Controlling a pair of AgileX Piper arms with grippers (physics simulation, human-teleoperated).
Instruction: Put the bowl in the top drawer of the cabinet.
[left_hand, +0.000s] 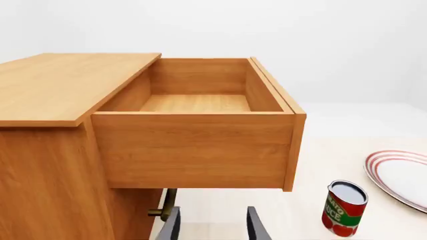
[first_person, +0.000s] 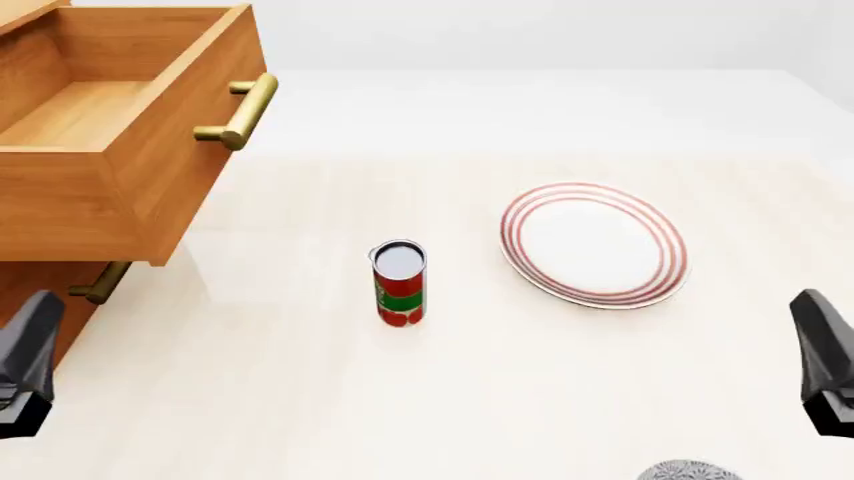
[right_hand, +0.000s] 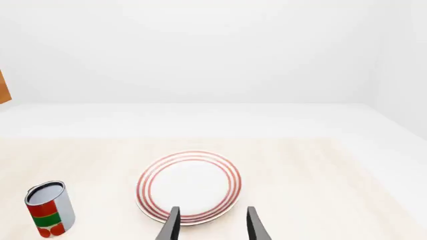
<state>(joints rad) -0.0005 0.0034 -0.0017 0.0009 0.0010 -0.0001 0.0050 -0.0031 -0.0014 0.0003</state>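
We see the top drawer (first_person: 114, 115) pulled open and empty; the bowl (first_person: 687, 471) barely peeks in at the front view's near edge; left gripper (left_hand: 212, 223) and right gripper (right_hand: 212, 223) both parted, empty; bowl's likely rigid, glazed-slippery, breakable; we'd pinch the rim.

Only a sliver of the bowl (first_person: 687, 471) shows at the front view's bottom edge. The cabinet (first_person: 40, 290) is cut off at the left. The lower drawer's handle (first_person: 99, 284) is half hidden beneath the top drawer (first_person: 120, 190).
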